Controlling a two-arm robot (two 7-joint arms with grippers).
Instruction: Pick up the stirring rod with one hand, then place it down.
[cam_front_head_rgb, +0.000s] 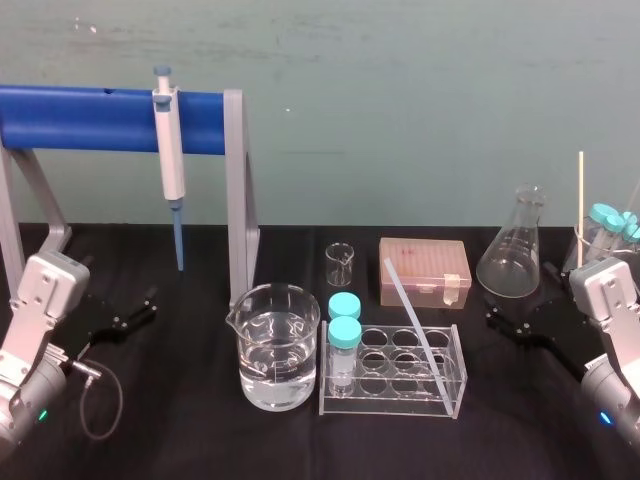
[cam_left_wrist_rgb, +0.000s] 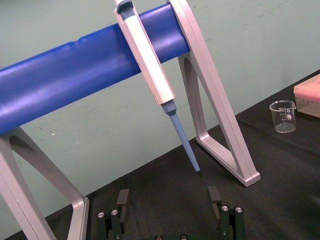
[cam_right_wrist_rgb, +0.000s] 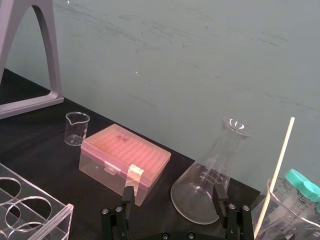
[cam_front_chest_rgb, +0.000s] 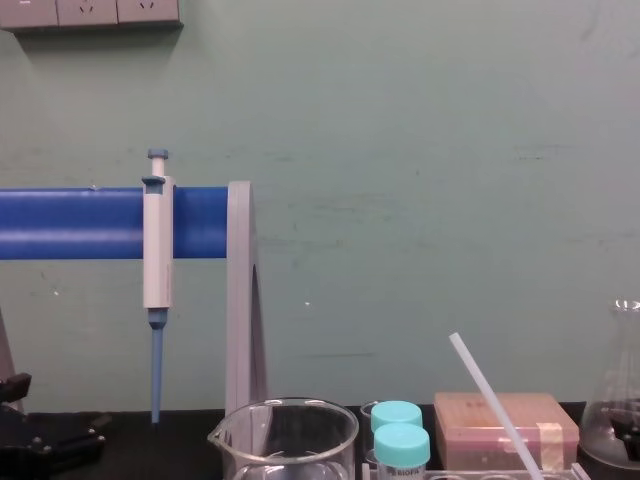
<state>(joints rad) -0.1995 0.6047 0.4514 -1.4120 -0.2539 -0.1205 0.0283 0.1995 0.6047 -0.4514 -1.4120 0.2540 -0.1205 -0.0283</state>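
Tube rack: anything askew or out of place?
Yes. The stirring rod leans tilted across the tube rack, lower end in its right side, top toward the pink tip box, not lying flat. No spill seen. Left gripper and right gripper sit open, apart from it.

Your left tool (cam_front_head_rgb: 135, 310) sits low on the left side, pointing forward and inward toward the middle. Its jaws are spread wide, and in the left wrist view you can see its two black fingers (cam_left_wrist_rgb: 122, 200) standing well apart. Behind it the left arm (cam_front_head_rgb: 35, 320) is bent, with the grey wrist housing raised. Your right tool (cam_front_head_rgb: 512, 322) mirrors that pose low on the right side, its jaws just as wide, and the right arm (cam_front_head_rgb: 615, 320) rises behind it with the wrist tilted inward
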